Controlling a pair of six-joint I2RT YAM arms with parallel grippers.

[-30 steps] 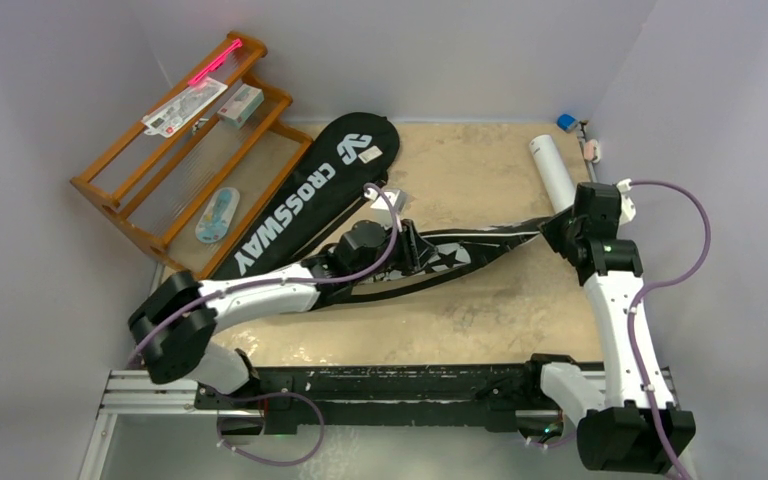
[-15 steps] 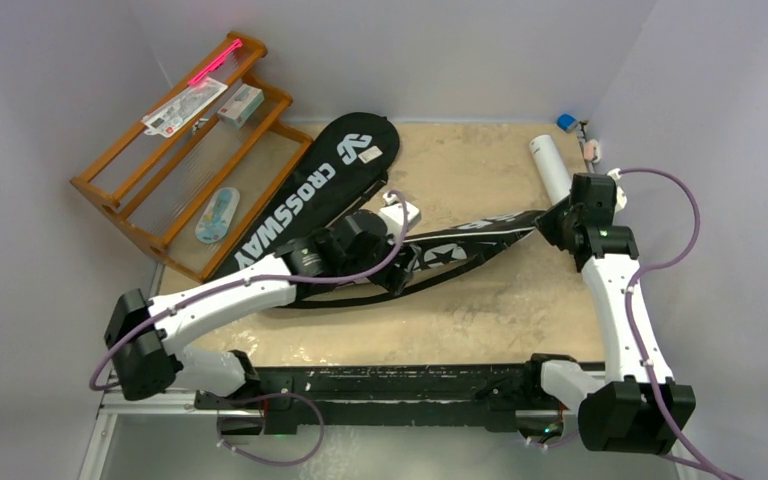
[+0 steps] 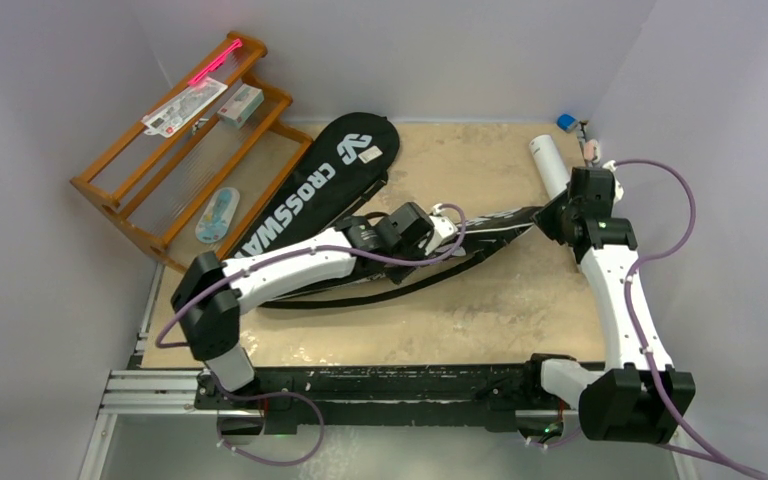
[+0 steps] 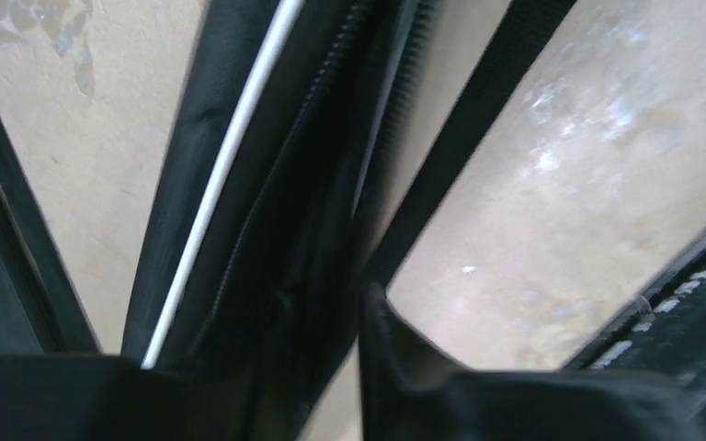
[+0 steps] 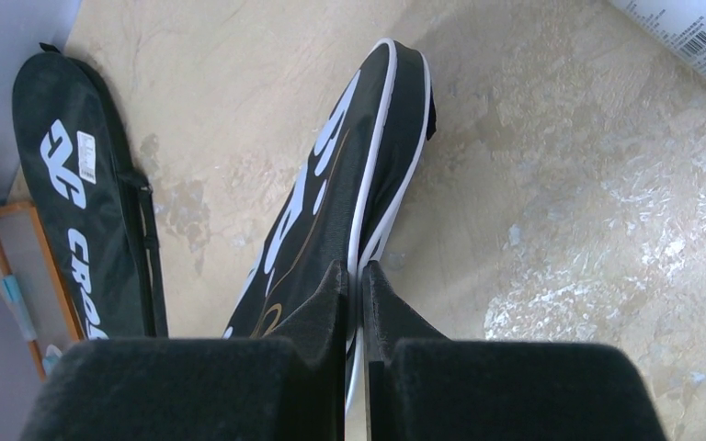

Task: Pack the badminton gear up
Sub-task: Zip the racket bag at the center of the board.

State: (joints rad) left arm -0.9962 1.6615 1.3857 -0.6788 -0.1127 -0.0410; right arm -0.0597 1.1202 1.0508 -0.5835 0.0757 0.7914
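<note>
top: overhead, whole table (image 3: 520, 300) | wrists: close, downward | shared: black cover (image 3: 500, 224)

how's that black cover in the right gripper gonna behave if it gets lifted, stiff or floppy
Probably floppy: the black cover stands on edge where the right gripper pinches it, yet looks flatter farther along. Likely light, as a thin pinch at one rim holds it on edge. The smooth fabric may slip.

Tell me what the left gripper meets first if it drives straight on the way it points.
Most likely the black racket cover: its zipper edge, beside the white piping, lies straight ahead of the left gripper. It looks very close, though the blurred view leaves depth unclear.
</note>
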